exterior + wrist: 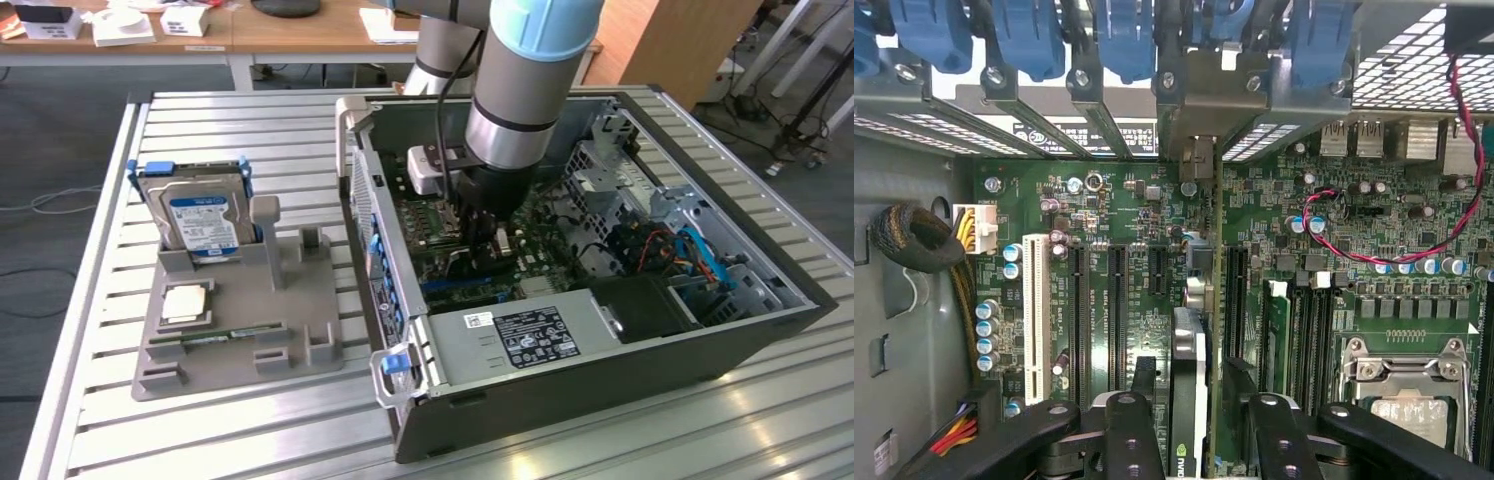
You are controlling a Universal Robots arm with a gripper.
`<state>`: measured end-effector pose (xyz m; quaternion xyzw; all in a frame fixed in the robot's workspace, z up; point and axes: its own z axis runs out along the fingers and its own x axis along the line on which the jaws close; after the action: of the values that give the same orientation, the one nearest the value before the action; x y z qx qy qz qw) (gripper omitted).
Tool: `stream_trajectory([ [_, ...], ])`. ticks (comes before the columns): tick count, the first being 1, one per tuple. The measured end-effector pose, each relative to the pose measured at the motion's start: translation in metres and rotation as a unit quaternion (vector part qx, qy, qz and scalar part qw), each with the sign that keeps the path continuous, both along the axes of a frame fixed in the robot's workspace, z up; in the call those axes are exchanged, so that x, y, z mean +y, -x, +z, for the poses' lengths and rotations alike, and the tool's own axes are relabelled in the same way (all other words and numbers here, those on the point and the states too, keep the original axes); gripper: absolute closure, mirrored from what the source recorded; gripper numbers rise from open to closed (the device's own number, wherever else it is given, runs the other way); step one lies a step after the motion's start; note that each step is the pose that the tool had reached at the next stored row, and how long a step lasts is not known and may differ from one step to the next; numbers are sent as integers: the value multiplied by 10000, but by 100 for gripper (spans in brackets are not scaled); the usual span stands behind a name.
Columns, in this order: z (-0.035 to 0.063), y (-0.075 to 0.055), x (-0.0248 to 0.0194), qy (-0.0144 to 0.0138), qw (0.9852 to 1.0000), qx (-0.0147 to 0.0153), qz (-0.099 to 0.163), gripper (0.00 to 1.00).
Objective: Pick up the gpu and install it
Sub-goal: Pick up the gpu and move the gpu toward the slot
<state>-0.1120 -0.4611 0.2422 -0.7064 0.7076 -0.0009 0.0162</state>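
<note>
A slatted metal table carries an open computer case lying on its side, with a grey fixture tray beside it on the exterior view's left. The arm reaches straight down into the case – its end effector stands low over the green motherboard.

Relative to the motherboard: the gpu stands on edge in one of the long expansion slots, near the board's middle, its thin upper edge running toward the slotted rear wall of the case. A metal bracket at that wall lines up with the card. The two dark fingers of the end effector flank the gpu, one on each side, with a visible gap between each finger and the card – released, not clamped. A white slot lies a few slots away from the card, and the processor socket sits on the opposite side. A red-and-black wire loops above the socket. Blue latches line the rear wall.

Relative to the case: the power supply with its label fills the near end. On the tray stands a hard drive, upright.
</note>
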Motion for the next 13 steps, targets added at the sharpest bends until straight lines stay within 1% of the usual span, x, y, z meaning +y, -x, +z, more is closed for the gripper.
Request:
stream_trajectory([
  [2,20,0,0,1,10000,1,0,60],
  [6,115,0,0,0,10000,0,0,60],
  [13,368,0,0,1,10000,0,0,60],
])
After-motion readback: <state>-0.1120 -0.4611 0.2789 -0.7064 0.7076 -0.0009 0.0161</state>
